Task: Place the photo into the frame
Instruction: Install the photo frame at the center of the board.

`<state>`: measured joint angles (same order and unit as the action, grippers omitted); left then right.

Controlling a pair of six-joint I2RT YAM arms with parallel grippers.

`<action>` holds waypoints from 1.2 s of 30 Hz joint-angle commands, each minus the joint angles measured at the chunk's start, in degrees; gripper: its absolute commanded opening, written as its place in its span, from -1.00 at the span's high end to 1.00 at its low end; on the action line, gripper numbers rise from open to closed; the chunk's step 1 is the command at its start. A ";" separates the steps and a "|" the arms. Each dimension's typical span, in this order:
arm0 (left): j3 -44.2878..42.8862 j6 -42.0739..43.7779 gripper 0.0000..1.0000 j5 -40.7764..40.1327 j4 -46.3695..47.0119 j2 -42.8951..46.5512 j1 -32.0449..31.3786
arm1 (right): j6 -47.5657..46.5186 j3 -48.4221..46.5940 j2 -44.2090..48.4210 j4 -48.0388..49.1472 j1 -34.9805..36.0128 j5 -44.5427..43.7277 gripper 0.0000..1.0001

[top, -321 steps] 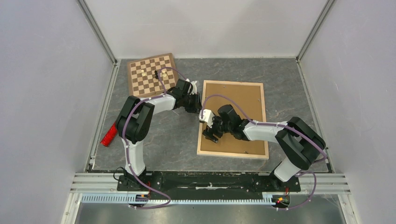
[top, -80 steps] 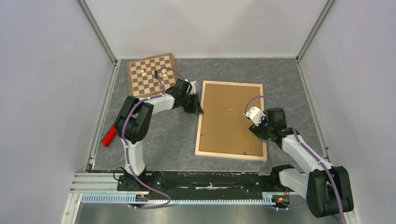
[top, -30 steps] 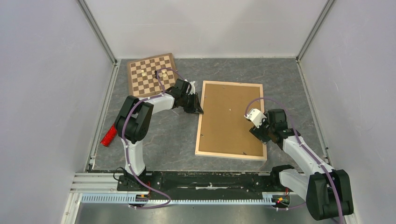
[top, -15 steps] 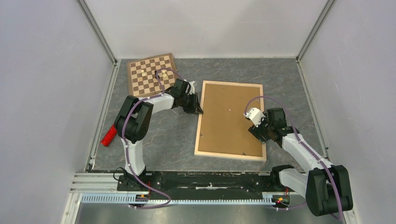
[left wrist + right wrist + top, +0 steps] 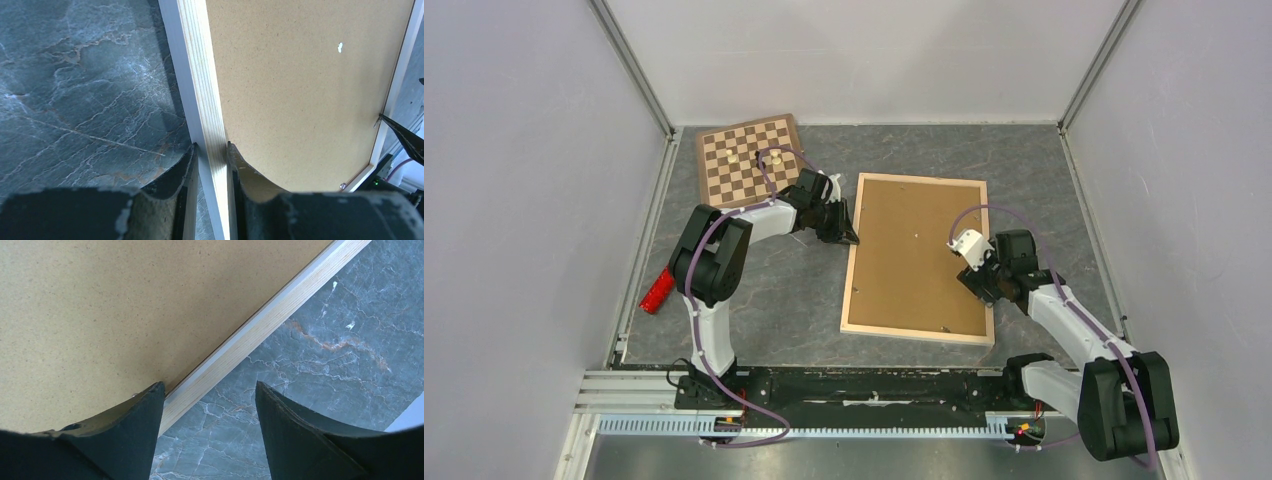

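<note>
The frame lies flat, back up, mid-bench, with the brown backing board filling it; the photo is out of sight. It looks light, stiff and thin, best held by its bars. The left fingers clamp the left bar; the right fingers stand apart astride the right bar.

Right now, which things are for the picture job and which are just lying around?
Job: frame, brown backing board inside it, left gripper pinching one bar, right gripper open over the opposite bar.
Lying about: chessboard with pieces, red object at left.
</note>
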<state>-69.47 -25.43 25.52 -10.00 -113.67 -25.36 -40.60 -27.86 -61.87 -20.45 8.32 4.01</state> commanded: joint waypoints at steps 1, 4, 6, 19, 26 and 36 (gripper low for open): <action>2.14 0.48 0.95 -2.75 -7.76 -2.78 0.67 | -1.09 0.92 1.43 0.17 -0.32 -0.31 -0.40; 2.07 0.39 0.95 -2.80 -7.75 -2.66 0.67 | -1.57 1.46 1.72 -0.44 -0.37 0.49 -0.40; 2.06 0.32 0.95 -2.84 -7.75 -2.66 0.67 | -2.00 1.73 1.97 -0.87 -0.43 1.31 -0.40; 1.93 0.22 0.95 -2.93 -7.70 -2.86 0.66 | -5.78 1.14 2.06 -4.81 -0.41 3.39 -0.40; 2.06 0.19 0.95 -2.93 -7.67 -2.82 0.67 | -6.14 0.87 2.18 -5.49 -0.41 4.59 -0.40; 2.15 -0.57 0.95 -3.37 -7.31 -2.72 0.67 | -9.02 0.44 2.33 -7.80 -0.69 6.65 -0.40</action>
<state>-69.47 -25.47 25.71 -10.24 -113.71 -25.17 -47.81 -26.87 -59.92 -22.33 7.99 7.88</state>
